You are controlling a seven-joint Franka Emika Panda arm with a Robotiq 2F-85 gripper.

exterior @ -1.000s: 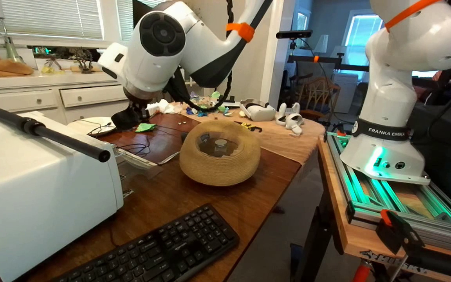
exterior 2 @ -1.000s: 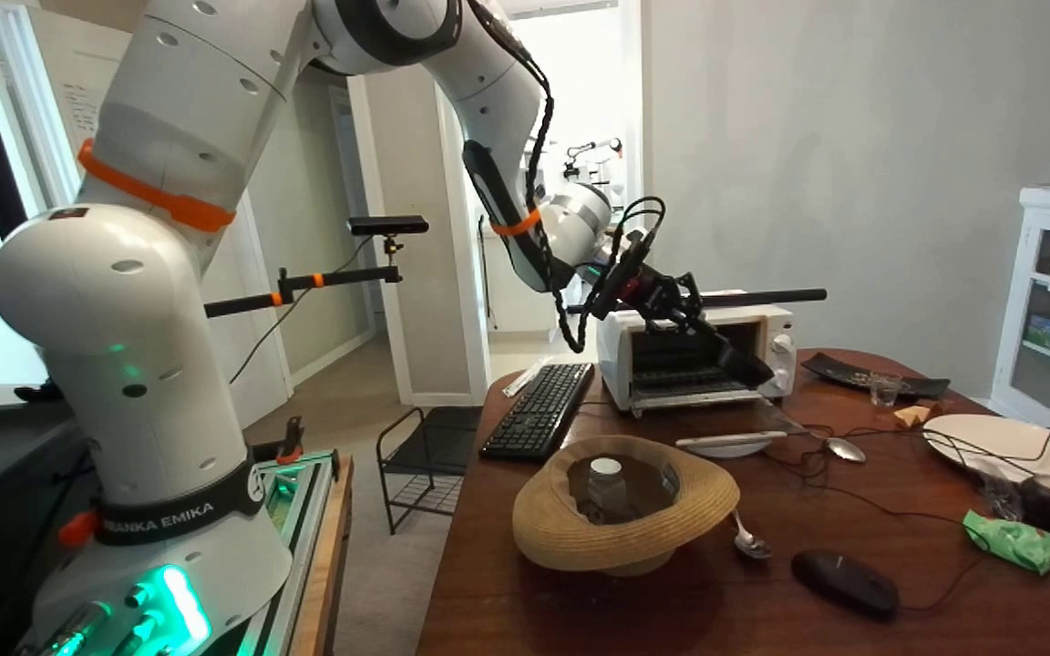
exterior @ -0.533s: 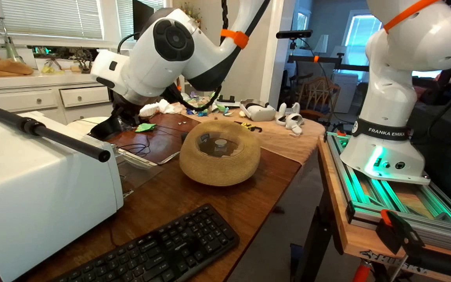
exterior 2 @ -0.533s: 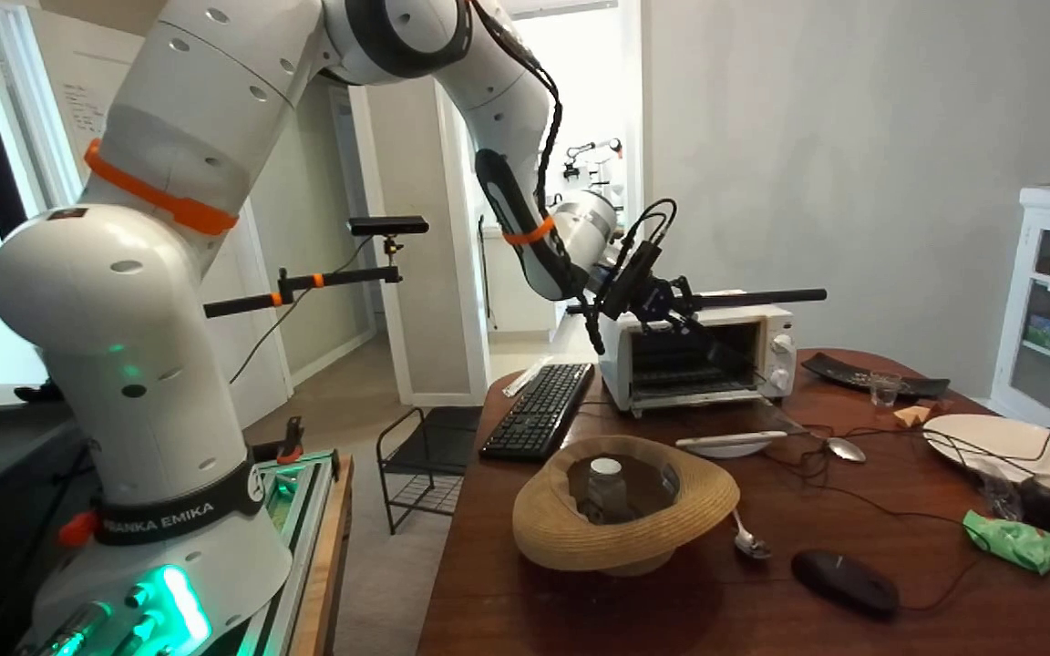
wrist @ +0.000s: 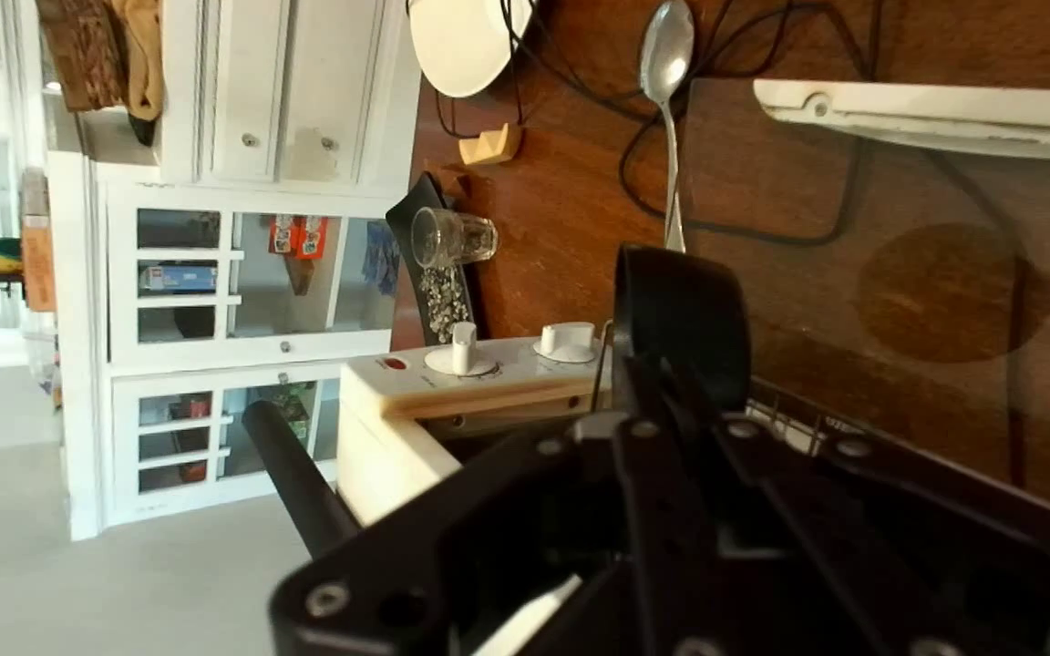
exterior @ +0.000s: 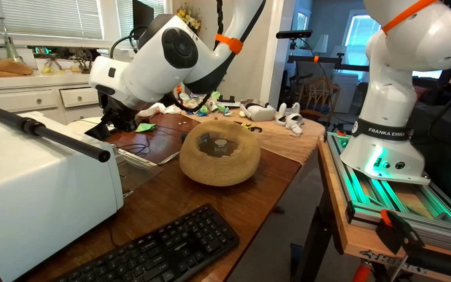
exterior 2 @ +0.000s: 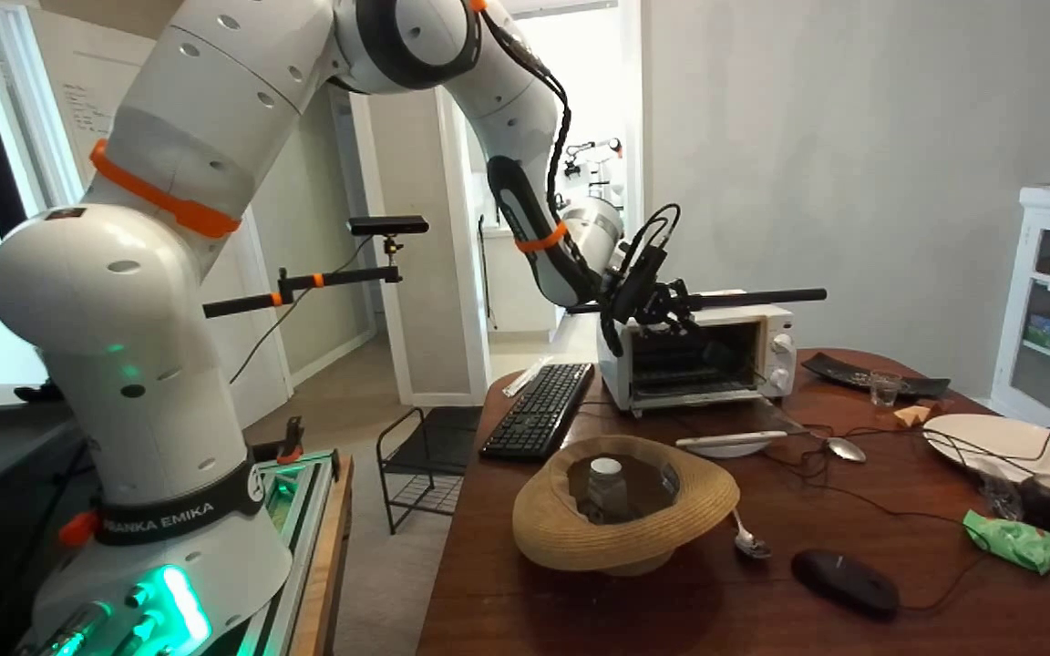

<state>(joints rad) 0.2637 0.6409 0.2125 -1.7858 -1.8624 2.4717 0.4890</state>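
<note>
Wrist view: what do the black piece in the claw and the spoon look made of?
Black piece: perhaps plastic or silicone; its dark, dull surface leaves that open. Spoon: looks like polished metal, likely steel, from silvery glints in its bowl.

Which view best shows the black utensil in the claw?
The wrist view: the black utensil appears large, its broad end beyond the claw. Both exterior views show it small and dark; in an exterior view it nearly merges with the opening of the toaster oven.

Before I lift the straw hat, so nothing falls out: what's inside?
A clear jar with a pale lid stands in the straw hat; a label shows inside too. The brim hides the jar's base and the hat's bottom.
</note>
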